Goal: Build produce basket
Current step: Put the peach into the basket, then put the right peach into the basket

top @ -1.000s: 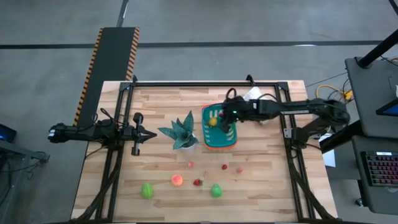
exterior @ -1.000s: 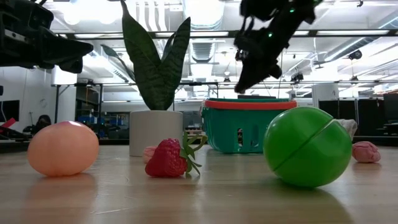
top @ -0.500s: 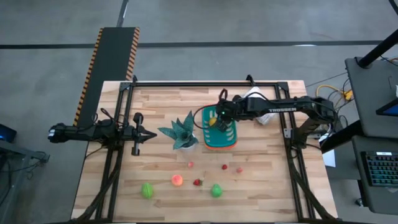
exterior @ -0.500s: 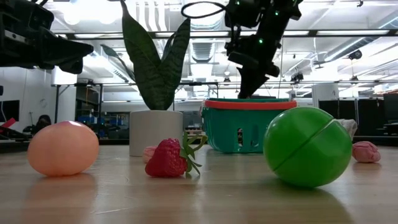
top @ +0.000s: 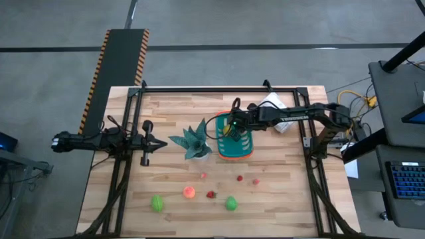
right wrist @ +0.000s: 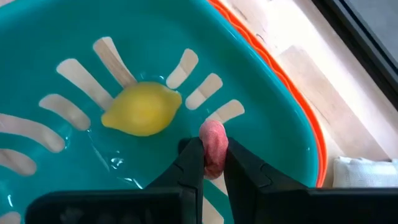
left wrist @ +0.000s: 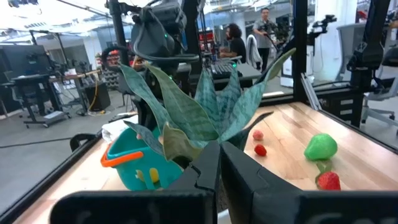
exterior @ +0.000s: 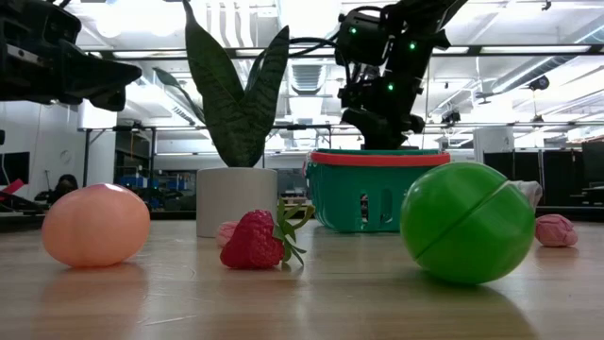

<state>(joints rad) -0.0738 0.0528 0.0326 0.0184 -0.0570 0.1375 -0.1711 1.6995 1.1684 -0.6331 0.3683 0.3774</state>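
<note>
Right gripper (right wrist: pixel 211 163) pinches a small pink piece (right wrist: pixel 213 140) | it hangs right over the basket (right wrist: pixel 273 93) floor, next to the yellow lemon (right wrist: pixel 142 110) | you only need to let go | left gripper (left wrist: pixel 219 163) waits by the plant (left wrist: pixel 199 109), fingers pressed together.

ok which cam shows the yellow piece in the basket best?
Right wrist view: the yellow piece lies in plain sight on the basket floor, beyond the right gripper, shut on a pink piece. High view: the arm partly covers it. Low view: basket walls hide it. Left wrist view: it shows only through the basket's slots.
</note>
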